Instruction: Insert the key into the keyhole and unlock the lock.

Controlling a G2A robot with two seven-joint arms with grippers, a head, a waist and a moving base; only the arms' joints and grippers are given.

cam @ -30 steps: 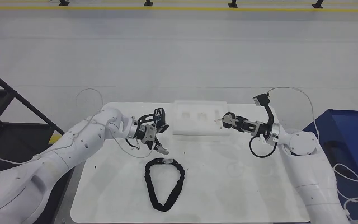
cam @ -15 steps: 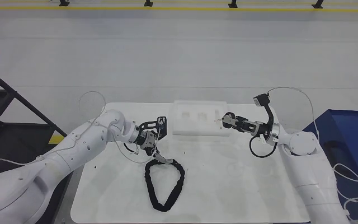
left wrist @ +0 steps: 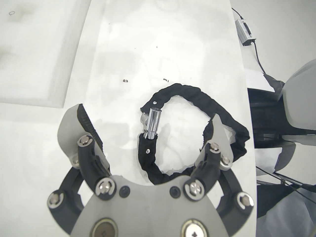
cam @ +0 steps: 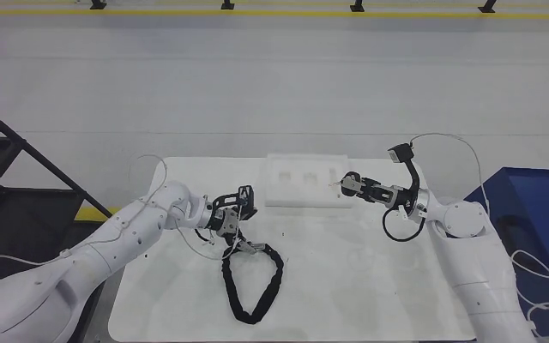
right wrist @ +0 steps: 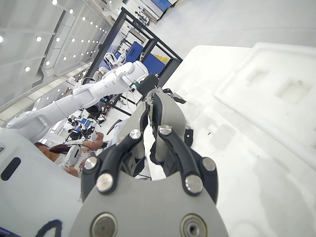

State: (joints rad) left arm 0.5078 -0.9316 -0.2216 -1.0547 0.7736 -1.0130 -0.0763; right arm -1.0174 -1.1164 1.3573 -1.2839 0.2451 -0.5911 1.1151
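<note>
At seven o'clock, left gripper (left wrist: pixel 147 119) spread wide astride black fabric-sleeved chain lock (left wrist: pixel 197 94), likely to steady it.
Right gripper (cam: pixel 346 183), three o'clock, pinches slim key (cam: pixel 334 183), apparently awaiting insertion.

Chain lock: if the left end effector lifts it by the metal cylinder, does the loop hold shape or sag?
Likely sags: the chain lock lies in an uneven loop in a wrinkled fabric sleeve, so it looks floppy. The metal cylinder looks smooth and shiny, so it may slip in the open left end effector. Pushed, the loop probably drags and deforms.
</note>
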